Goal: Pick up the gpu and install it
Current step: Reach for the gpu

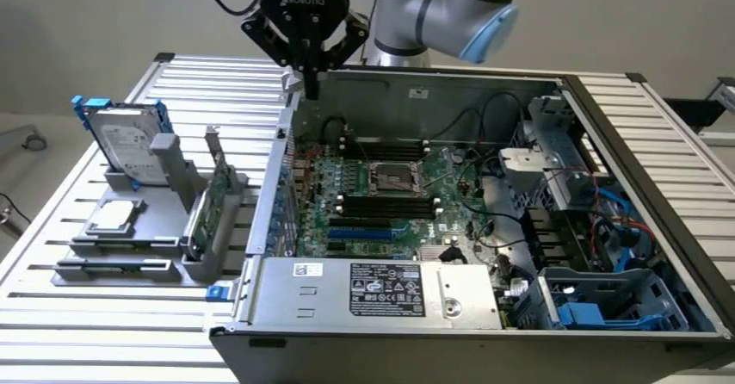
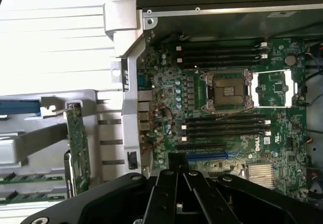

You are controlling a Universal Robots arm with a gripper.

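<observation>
The gpu (image 1: 205, 216) (image 2: 78, 148) stands on its edge in a grey plastic rack (image 1: 220, 262), on the slatted metal table (image 1: 115, 315), at the exterior view's left of the open computer case (image 1: 460, 76). It is a thin green board. A silver hard drive (image 1: 120, 143) in a blue frame stands upright in the same rack, further to the exterior view's left.

The arm (image 1: 460, 5), with grey tubes and light blue joint caps, reaches in from behind the case. Its wrist points straight down. The black gripper (image 1: 308, 87) (image 2: 177, 166) hangs above the rear corner of the case, near the case wall that faces the rack, and is well apart from the gpu. Its two fingers look pressed together at the tips, and nothing is held between them.

Inside the case lies a green main board (image 1: 385, 203) with a square metal socket (image 2: 225, 90) in the middle and long black slots on both sides of it. A grey metal box (image 1: 367, 291) with a dark label fills the near end of the case.
</observation>
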